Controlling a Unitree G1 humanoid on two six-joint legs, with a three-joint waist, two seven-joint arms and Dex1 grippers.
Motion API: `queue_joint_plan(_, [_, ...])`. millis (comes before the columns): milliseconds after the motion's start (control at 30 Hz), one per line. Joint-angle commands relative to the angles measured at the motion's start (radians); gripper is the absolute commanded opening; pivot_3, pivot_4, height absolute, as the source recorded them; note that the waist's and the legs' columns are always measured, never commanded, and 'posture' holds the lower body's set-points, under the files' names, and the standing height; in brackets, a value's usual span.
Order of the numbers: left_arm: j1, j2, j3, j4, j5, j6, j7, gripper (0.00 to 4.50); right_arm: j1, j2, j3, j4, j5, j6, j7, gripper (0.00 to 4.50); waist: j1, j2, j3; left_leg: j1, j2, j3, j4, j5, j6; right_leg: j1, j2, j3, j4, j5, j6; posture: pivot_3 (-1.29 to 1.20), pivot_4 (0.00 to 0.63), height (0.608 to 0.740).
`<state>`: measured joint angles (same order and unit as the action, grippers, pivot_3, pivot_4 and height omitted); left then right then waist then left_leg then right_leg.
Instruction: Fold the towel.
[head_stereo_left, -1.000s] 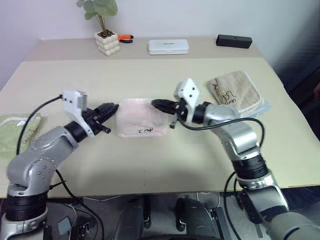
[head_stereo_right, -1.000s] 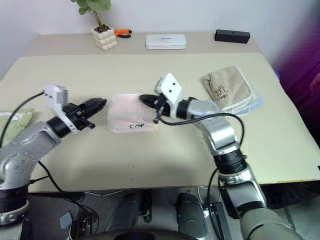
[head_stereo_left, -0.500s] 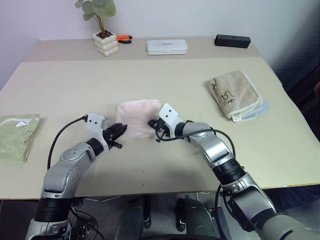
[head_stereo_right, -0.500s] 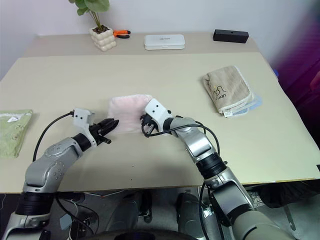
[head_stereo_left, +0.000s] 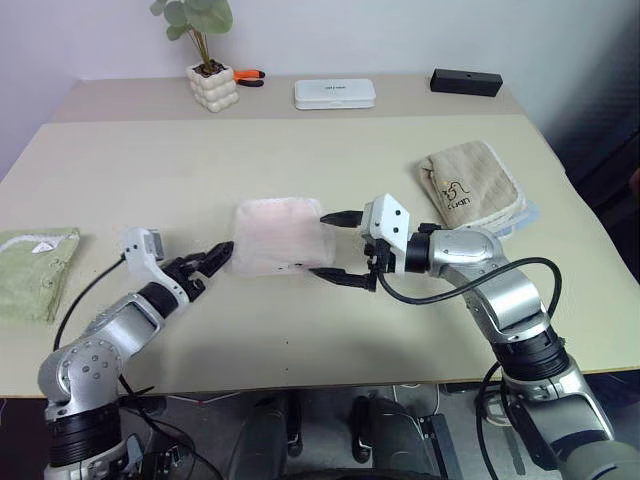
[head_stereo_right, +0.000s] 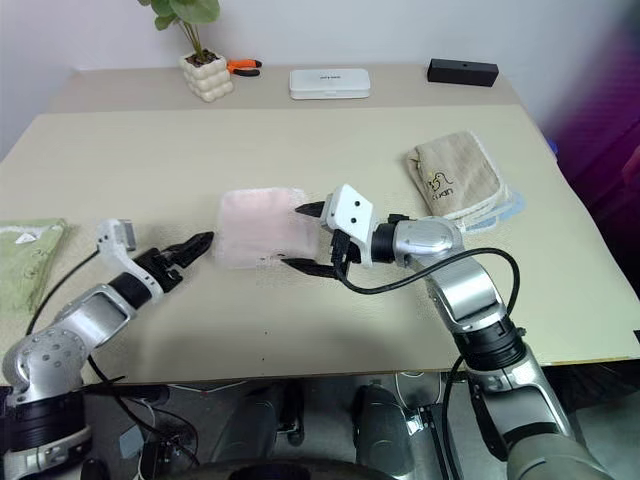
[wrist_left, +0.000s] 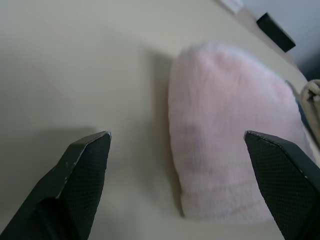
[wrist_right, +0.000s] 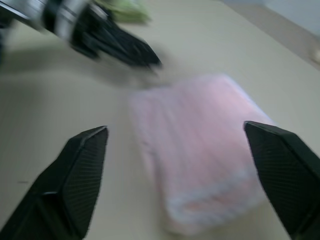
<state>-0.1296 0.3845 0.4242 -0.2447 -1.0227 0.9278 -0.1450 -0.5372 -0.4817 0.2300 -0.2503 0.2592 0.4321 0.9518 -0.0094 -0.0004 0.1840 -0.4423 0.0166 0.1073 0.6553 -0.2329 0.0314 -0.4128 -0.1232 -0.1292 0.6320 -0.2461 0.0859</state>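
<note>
The towel (head_stereo_left: 278, 235) is pale pink and fluffy and lies folded in a compact rectangle at the middle of the table. My left gripper (head_stereo_left: 215, 258) is just off its left edge, low over the table, open and holding nothing. In the left wrist view, the fingers (wrist_left: 82, 170) stand wide apart with the towel (wrist_left: 235, 160) ahead of them. My right gripper (head_stereo_left: 335, 245) is at the towel's right edge, pointing left. It is open, with one finger over the towel's far corner and the other by its near corner. The right wrist view looks at the towel (wrist_right: 200, 155) and the left gripper (wrist_right: 120, 45) beyond it.
A tan folded towel (head_stereo_left: 470, 185) lies at the right and a light green cloth (head_stereo_left: 30, 270) at the left edge. Along the back stand a potted plant (head_stereo_left: 214, 85), an orange-handled tool (head_stereo_left: 250, 75), a white box (head_stereo_left: 335, 93) and a black box (head_stereo_left: 467, 82).
Both grippers have opened and let go of the towel, which now rests folded on the table. The left gripper has drawn back left and down, the right one back to the right.
</note>
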Motion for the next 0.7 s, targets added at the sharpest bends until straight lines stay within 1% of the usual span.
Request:
queue_joint_plan(33, [-0.03,-0.039,-0.004,0.018,-0.071,0.047,0.035,4.5,-0.012,0.002,0.001,-0.027,-0.002,-0.028,-0.006,4.46,0.001,0.0,0.0,0.0,0.0,0.0,0.001,0.0,0.0,0.0,0.0,0.0,0.0,0.0,0.0,0.0,0.15,0.733])
queue_joint_plan(200, [-0.09,-0.135,-0.049,0.04,-0.132,0.086,0.077,4.5,-0.018,0.02,0.017,-0.023,-0.025,-0.041,-0.028,4.46,0.009,0.0,0.0,0.0,0.0,-0.001,0.003,0.0,0.001,0.002,0.0,-0.001,0.0,0.0,0.0,0.0,0.15,0.733])
queue_joint_plan(233, [-0.101,-0.152,-0.051,0.052,-0.138,0.091,0.093,4.26,-0.02,0.019,0.021,-0.023,-0.032,-0.046,-0.029,4.49,0.012,0.0,0.0,0.0,0.0,-0.001,0.003,-0.001,0.001,0.002,0.0,-0.001,0.0,0.0,0.0,0.0,0.15,0.733])
queue_joint_plan(300, [-0.117,-0.17,-0.072,0.061,-0.128,0.094,0.097,3.63,-0.028,0.027,0.025,-0.023,-0.038,-0.051,-0.043,4.5,0.016,0.0,0.0,0.0,0.0,-0.001,0.004,-0.001,0.001,0.002,0.0,-0.001,0.0,0.0,0.0,0.0,0.15,0.733])
queue_joint_plan(433, [-0.13,-0.186,-0.076,0.067,-0.131,0.091,0.111,1.6,-0.032,0.035,0.026,-0.03,-0.041,-0.049,-0.054,4.5,0.019,0.0,0.0,0.0,0.0,-0.001,0.005,-0.001,0.002,0.002,0.001,-0.001,0.0,0.0,0.0,0.0,0.15,0.733])
queue_joint_plan(467, [-0.131,-0.188,-0.071,0.067,-0.133,0.086,0.114,1.2,-0.029,0.035,0.026,-0.034,-0.041,-0.048,-0.056,4.5,0.019,0.0,0.0,0.0,0.0,-0.001,0.005,-0.001,0.001,0.002,0.001,-0.001,0.0,0.0,0.0,0.0,0.15,0.733])
queue_joint_plan(533, [-0.131,-0.189,-0.056,0.063,-0.135,0.065,0.111,0.05,-0.026,0.034,0.026,-0.037,-0.043,-0.048,-0.059,4.5,0.019,0.0,0.0,0.0,0.0,-0.001,0.005,-0.001,0.001,0.002,0.001,-0.001,0.0,0.0,0.0,0.0,0.15,0.733])
queue_joint_plan(600, [-0.135,-0.196,-0.029,0.047,-0.126,0.002,0.094,0.01,-0.022,0.032,0.027,-0.037,-0.047,-0.049,-0.063,4.5,0.019,0.0,0.0,0.0,0.0,-0.001,0.005,-0.001,0.002,0.002,0.001,-0.001,0.0,0.0,0.0,0.0,0.15,0.733])
queue_joint_plan(700, [-0.173,-0.174,0.062,0.038,-0.085,-0.15,0.103,0.01,-0.023,0.03,0.026,-0.025,-0.06,-0.056,-0.074,4.5,0.019,0.0,0.0,-0.001,0.0,-0.001,0.006,-0.001,0.002,0.002,0.001,-0.001,0.0,0.0,0.0,0.0,0.15,0.733])
